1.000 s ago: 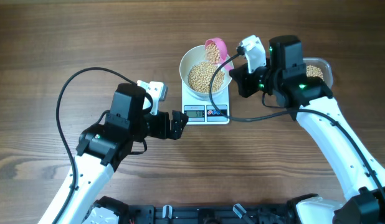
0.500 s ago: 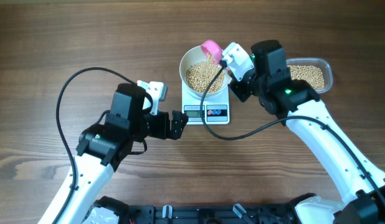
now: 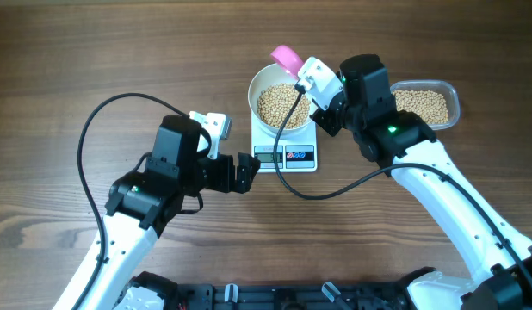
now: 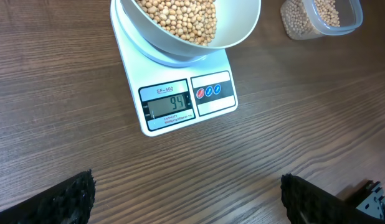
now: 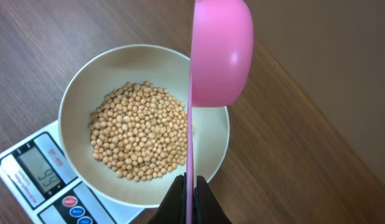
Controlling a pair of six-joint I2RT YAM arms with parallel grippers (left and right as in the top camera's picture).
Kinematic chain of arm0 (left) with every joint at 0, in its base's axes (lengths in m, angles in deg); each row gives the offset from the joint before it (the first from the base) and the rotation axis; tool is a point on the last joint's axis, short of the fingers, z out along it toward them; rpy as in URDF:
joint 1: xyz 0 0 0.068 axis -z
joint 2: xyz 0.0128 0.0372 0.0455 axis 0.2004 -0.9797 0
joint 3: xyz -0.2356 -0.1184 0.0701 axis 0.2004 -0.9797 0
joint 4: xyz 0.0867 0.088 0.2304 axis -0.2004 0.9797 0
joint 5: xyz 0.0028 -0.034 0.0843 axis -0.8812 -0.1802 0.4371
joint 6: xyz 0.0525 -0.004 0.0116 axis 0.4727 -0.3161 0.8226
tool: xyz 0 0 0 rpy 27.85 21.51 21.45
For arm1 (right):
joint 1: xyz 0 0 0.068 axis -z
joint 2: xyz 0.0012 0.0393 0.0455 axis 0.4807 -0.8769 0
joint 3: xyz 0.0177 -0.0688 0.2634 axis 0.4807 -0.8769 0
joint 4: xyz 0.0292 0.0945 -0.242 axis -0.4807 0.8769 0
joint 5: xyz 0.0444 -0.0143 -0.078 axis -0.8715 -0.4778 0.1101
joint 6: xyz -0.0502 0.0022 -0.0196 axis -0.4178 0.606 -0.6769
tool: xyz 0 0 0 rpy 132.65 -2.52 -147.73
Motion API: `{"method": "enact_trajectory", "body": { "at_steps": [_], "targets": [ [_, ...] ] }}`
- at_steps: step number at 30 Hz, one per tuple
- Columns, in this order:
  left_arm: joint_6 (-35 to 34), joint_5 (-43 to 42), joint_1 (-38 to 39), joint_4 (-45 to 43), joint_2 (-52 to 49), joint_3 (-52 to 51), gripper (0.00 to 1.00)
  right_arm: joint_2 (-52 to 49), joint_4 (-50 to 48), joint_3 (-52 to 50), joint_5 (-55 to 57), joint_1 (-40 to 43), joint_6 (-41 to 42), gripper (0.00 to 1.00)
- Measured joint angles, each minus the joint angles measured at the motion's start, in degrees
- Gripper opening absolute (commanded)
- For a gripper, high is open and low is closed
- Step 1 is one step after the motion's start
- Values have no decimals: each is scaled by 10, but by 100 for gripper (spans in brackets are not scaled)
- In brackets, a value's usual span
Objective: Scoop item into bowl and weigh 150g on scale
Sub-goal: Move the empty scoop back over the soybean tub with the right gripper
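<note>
Dark wood-grain tabletop (image 3: 77, 52) carries small round tan beans (image 3: 279, 105) heaped in the round white bowl (image 3: 258, 86) on the flat white rectangular scale (image 3: 287, 158). My left wrist view reads its grey display (image 4: 171, 104): 94. My right gripper (image 5: 191, 186) pinches a glossy pink plastic scoop (image 5: 220, 53); my left gripper (image 3: 251, 172) gapes wide.

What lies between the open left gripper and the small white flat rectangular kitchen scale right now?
Nothing but bare brown wooden table. The left wrist view shows a clear stretch of wood between the left gripper and the scale.
</note>
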Motion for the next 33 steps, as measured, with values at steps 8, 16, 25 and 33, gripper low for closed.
{"method": "enact_trajectory", "body": {
  "at_steps": [8,16,25,33],
  "targets": [
    [0,0,0,0,0,0,100,21,-16,0,57,2,125,5],
    [0,0,0,0,0,0,100,108,42,8,-17,189,195,4],
    [0,0,0,0,0,0,100,107,180,9,-97,407,212,4],
    [0,0,0,0,0,0,100,20,186,8,-49,409,173,4]
  ]
}}
